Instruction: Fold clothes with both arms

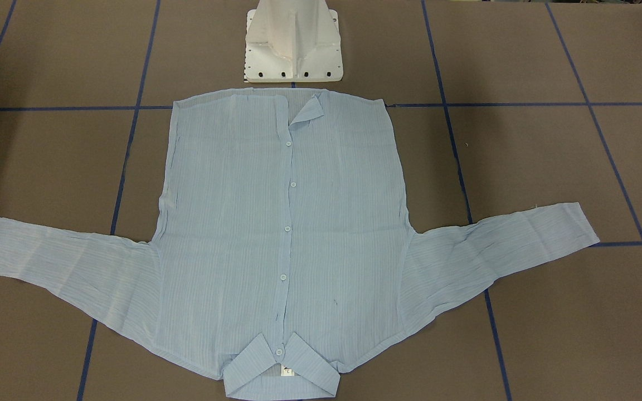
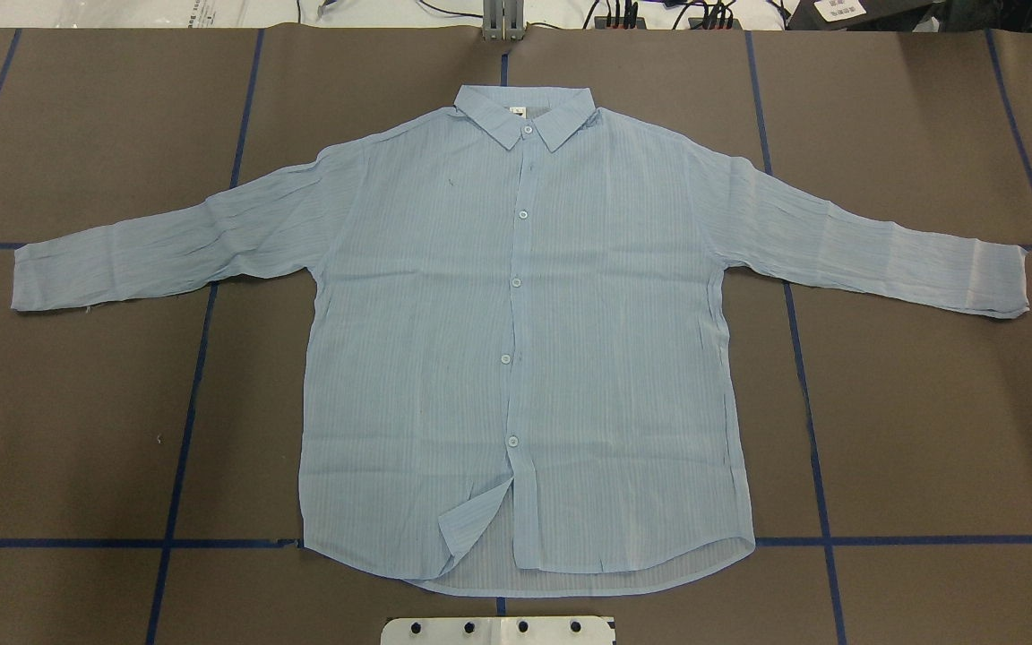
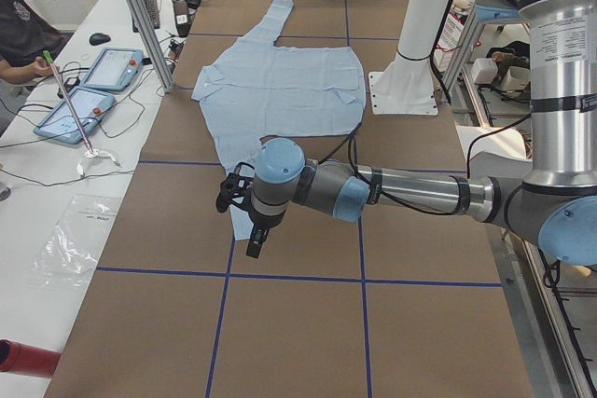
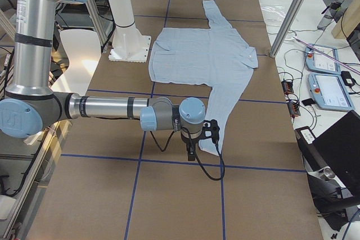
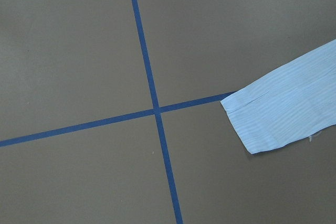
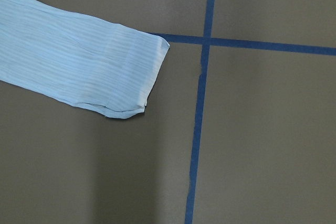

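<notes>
Presently the shirt (image 2: pixel 516 340) lies flat and face up on the table (image 2: pixel 77 403), directly in front of the white pedestal (image 1: pixel 293 42). Its hem is just short of the pedestal and its collar (image 2: pixel 525 112) is at the far end from it. The front is buttoned, except at the hem, where one corner of the placket (image 2: pixel 476 515) is turned back. A white label (image 2: pixel 516 111) shows inside the collar. The left sleeve (image 2: pixel 167 246) and the right sleeve (image 2: pixel 874 255) are spread straight out to either side of the shirt body, both lightly creased. Each cuff ends near a crossing of the blue tape lines (image 2: pixel 184 421), as the wrist views confirm for the left cuff (image 5: pixel 283 108) and the right cuff (image 6: pixel 126 72). The left arm (image 3: pixel 401 193) reaches out from the pedestal side with the left gripper (image 3: pixel 250 240) hanging over the end of the left sleeve. The right arm (image 4: pixel 112 107) holds the right gripper (image 4: pixel 194 147) likewise over the right sleeve end. Only the side views show these grippers, and both are fully open.
</notes>
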Motion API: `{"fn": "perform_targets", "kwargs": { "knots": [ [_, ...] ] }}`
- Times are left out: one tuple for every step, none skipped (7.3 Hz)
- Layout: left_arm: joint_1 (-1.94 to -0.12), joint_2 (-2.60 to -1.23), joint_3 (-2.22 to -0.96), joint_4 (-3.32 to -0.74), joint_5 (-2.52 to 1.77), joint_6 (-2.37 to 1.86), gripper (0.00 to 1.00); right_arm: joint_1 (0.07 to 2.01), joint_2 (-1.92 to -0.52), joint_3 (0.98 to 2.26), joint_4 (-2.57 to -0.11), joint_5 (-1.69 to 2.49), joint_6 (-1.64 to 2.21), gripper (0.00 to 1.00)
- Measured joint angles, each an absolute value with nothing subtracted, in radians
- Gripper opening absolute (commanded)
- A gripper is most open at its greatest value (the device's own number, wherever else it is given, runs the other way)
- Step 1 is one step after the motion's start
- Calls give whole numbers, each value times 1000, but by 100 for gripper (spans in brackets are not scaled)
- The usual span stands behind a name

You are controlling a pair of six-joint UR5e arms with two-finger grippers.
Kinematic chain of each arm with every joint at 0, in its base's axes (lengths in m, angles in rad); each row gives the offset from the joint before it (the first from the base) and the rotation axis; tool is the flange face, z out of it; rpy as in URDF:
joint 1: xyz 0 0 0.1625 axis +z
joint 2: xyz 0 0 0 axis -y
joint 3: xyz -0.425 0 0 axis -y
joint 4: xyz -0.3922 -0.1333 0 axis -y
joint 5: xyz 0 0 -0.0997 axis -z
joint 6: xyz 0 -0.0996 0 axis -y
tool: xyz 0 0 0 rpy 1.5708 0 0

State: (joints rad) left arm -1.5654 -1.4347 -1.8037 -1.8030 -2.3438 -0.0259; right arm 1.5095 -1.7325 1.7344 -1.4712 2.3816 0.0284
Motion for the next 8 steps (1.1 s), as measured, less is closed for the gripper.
{"fn": "perform_targets", "kwargs": {
  "knots": [
    [-1561, -1436, -1803, -1800, -2339, -26, 100, 1509, -1733, 1736, -1471, 2380, 28, 100],
    [-1555, -1437, -1804, -1794, -2335, -27, 100, 1509, -1733, 1737, -1470, 2379, 28, 100],
    [-1551, -1434, -1809, -1791, -2333, -27, 100, 1509, -1733, 1737, -1470, 2378, 27, 100],
    [-1550, -1431, -1810, -1792, -2333, -27, 100, 1509, -1733, 1737, -1470, 2379, 25, 100],
    [-1548, -1429, -1811, -1793, -2335, -27, 100, 1509, -1733, 1738, -1470, 2380, 24, 100],
    [-1546, -1427, -1815, -1795, -2338, -28, 99, 1508, -1733, 1740, -1466, 2381, 24, 100],
    [-1544, -1423, -1821, -1798, -2342, -31, 99, 1507, -1733, 1741, -1452, 2383, 29, 100],
    [-1542, -1421, -1827, -1801, -2345, -36, 99, 1503, -1733, 1739, -1439, 2384, 34, 100]
  ]
}}
